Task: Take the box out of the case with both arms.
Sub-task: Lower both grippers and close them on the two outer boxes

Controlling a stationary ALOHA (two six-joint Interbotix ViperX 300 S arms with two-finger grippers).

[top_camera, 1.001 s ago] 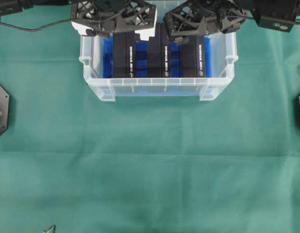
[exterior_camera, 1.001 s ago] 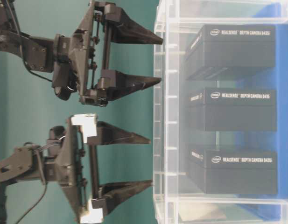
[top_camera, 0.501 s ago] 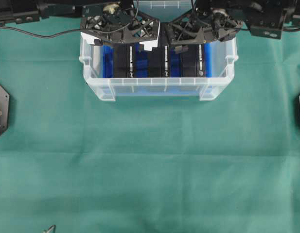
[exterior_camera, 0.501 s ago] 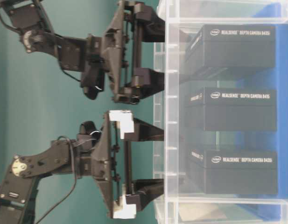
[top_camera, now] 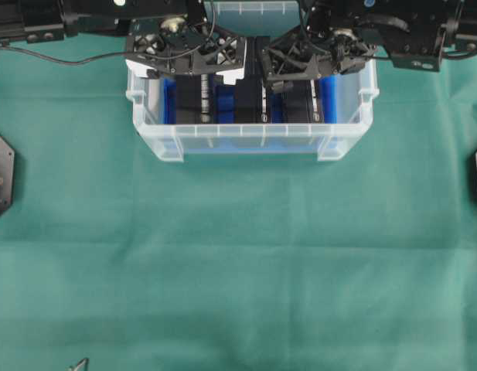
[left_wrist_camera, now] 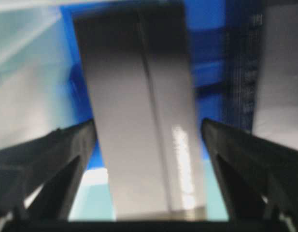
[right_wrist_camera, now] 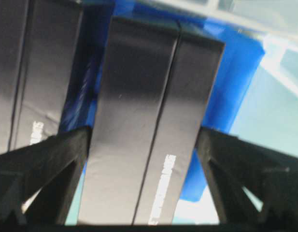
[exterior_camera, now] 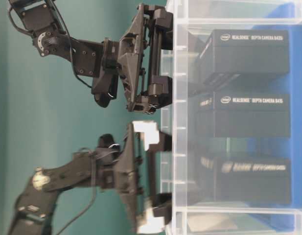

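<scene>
Case [top_camera: 250, 137] sits at far centre of the green desk [top_camera: 238, 255], holding 3 black boxes on blue liner. Left hand [top_camera: 185, 68] spread wide, straddling left box [left_wrist_camera: 139, 111]. Right hand [top_camera: 308, 63] spread wide, straddling right box [right_wrist_camera: 149, 125]. Neither grips.

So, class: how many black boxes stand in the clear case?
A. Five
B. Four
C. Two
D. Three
D: the table-level view shows three black boxes standing side by side inside the case on its blue liner.
</scene>
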